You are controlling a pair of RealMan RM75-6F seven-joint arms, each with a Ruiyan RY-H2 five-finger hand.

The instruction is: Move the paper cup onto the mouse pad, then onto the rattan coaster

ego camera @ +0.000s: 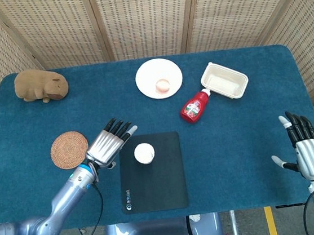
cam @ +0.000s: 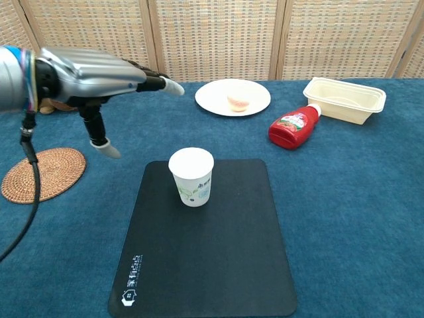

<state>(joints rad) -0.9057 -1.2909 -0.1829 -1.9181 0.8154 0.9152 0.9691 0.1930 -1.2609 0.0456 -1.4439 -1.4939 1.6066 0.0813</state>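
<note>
A white paper cup (ego camera: 144,153) (cam: 191,176) stands upright on the upper part of the black mouse pad (ego camera: 153,180) (cam: 205,258). The round rattan coaster (ego camera: 69,149) (cam: 41,173) lies on the blue cloth to the pad's left. My left hand (ego camera: 110,142) (cam: 93,74) hovers open between coaster and cup, fingers spread and pointing toward the cup, a short gap away from it. My right hand (ego camera: 307,151) is open at the table's right front edge, far from the cup, and shows only in the head view.
A white plate (ego camera: 159,78) with a small piece of food, a red sauce bottle (ego camera: 195,107) lying on its side and a cream tray (ego camera: 224,80) sit at the back right. A brown plush animal (ego camera: 40,85) lies at the back left.
</note>
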